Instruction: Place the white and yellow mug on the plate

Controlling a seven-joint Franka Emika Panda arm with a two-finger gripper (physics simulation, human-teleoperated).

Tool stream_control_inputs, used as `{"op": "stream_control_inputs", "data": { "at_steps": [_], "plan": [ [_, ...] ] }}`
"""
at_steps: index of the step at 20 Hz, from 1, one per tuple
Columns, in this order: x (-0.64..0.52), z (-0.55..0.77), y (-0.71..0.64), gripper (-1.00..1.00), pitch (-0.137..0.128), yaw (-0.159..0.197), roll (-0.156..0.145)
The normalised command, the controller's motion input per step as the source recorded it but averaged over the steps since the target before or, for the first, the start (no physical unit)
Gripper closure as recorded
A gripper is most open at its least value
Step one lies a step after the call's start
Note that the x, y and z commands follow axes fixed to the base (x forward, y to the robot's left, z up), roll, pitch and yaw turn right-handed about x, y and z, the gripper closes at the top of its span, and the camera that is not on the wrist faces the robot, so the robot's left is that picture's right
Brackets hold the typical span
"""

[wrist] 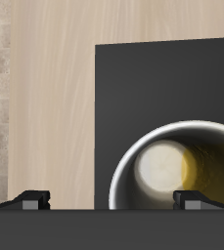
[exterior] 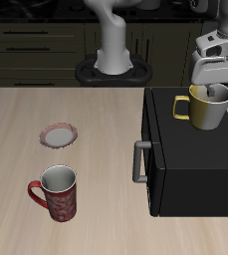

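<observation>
The white and yellow mug point(exterior: 208, 110) stands upright on top of a black box point(exterior: 190, 159) near the table's edge; its handle points toward the middle of the table. My gripper point(exterior: 214, 90) hovers right at the mug's rim with the fingers wide apart. In the wrist view the gripper point(wrist: 113, 198) straddles the mug's wall point(wrist: 172, 166): one fingertip point(wrist: 197, 198) is over the pale inside, the other point(wrist: 30, 198) is outside it. The plate point(exterior: 58, 134), with a reddish-pink rim, lies on the wooden table, well away from the box.
A red patterned mug point(exterior: 56, 194) stands near the table's front edge, in front of the plate. The black box has a grey handle point(exterior: 138, 161) on the side facing the plate. The robot's base point(exterior: 111, 60) stands at the back.
</observation>
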Motion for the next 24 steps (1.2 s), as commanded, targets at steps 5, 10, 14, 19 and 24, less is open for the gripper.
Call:
{"op": "stream_control_inputs", "data": {
  "at_steps": [5,10,14,19,24],
  "plan": [
    [-0.02,-0.20,-0.02,-1.00,0.034,0.011,0.011],
    [0.11,-0.31,-0.13,1.00,0.047,0.023,-0.005],
    [0.03,-0.26,-0.04,1.00,0.044,0.003,0.021],
    [-0.09,-0.06,-0.02,1.00,0.017,-0.006,0.013],
    [-0.08,0.11,-0.19,1.00,-0.021,0.000,-0.011]
  ]
}}
